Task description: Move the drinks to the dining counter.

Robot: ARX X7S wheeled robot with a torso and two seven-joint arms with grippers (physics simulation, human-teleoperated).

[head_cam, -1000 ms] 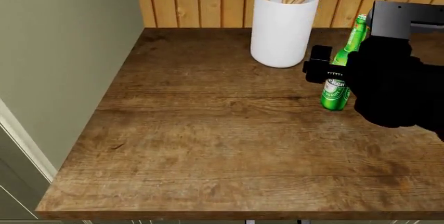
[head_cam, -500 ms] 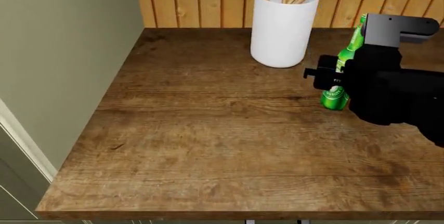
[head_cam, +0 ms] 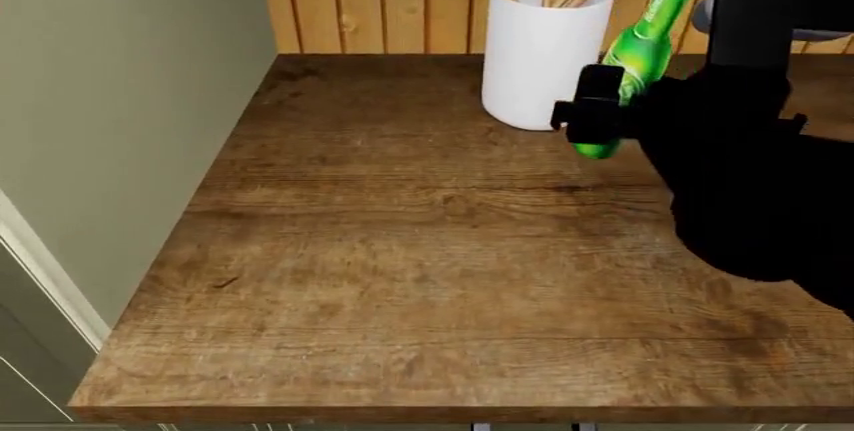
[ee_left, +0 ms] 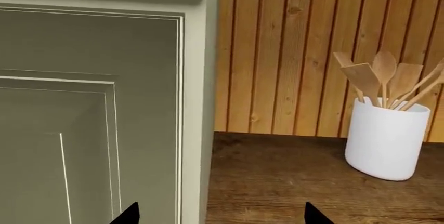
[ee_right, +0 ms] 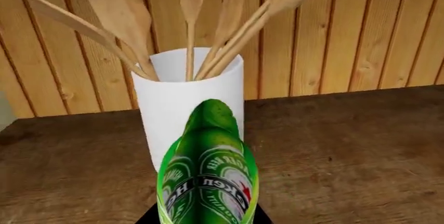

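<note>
A tall green glass bottle (head_cam: 641,36), one of the drinks, hangs tilted above the dark wood counter top (head_cam: 400,251), its neck leaning away to the right. My right gripper (head_cam: 603,119) is shut on its lower body. In the right wrist view the bottle (ee_right: 208,174) fills the space between the jaws of the right gripper (ee_right: 206,219). My left gripper (ee_left: 220,219) is open and holds nothing; only its two dark tips show, one in front of a cabinet panel, the other in front of the counter top. The dining counter is out of view.
A large white container (head_cam: 541,51) with wooden utensils stands right behind the bottle, against the wood-plank wall (head_cam: 374,1). An olive-green cabinet side (head_cam: 120,101) borders the counter top on the left. The container (ee_left: 385,141) also shows in the left wrist view.
The green bottle stood on the counter top a second ago. It now hangs lifted and tilted in my right gripper, moved up and left toward the white container.
</note>
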